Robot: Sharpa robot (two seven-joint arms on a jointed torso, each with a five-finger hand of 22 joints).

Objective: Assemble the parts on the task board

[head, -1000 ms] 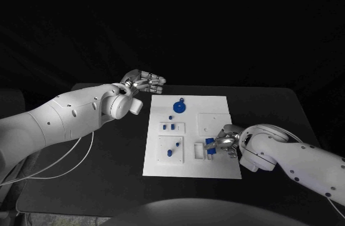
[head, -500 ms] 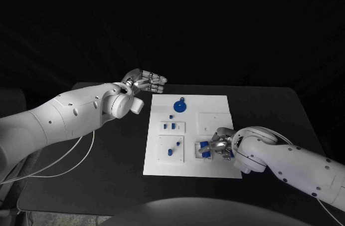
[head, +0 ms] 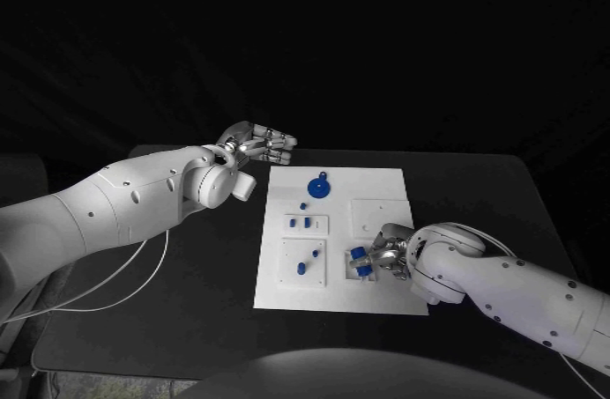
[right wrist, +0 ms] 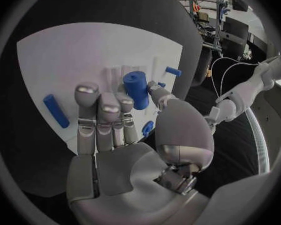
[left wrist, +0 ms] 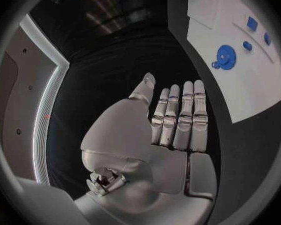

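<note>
**A:** Where did we find the board and its parts?

**B:** We found the white board (head: 341, 240) lying in the middle of the black table (head: 204, 276). A blue gear (head: 318, 187) (left wrist: 225, 56) lay near its far edge, seen also from the left wrist. Small blue pegs (head: 301, 224) stood in a raised square block below the gear, and two more pieces (head: 307, 262) sat in a second block nearer the robot.

**A:** And the right hand?

**B:** We saw the right hand (head: 385, 254) over the near right part of the board, by a slotted block. From the right wrist, its fingers (right wrist: 103, 110) were bent and close together, and the thumb tip sat against a blue cylinder (right wrist: 136, 89) held tilted over the slotted block. The hand was gripping the cylinder. A blue bar (right wrist: 55, 110) lay flat on the board to the other side of the fingers.

**A:** And the left?

**B:** We saw the left hand (head: 258, 144) raised beyond the board's far left corner, off the board. From the left wrist its fingers (left wrist: 181, 116) lay straight, side by side, the palm empty.
</note>
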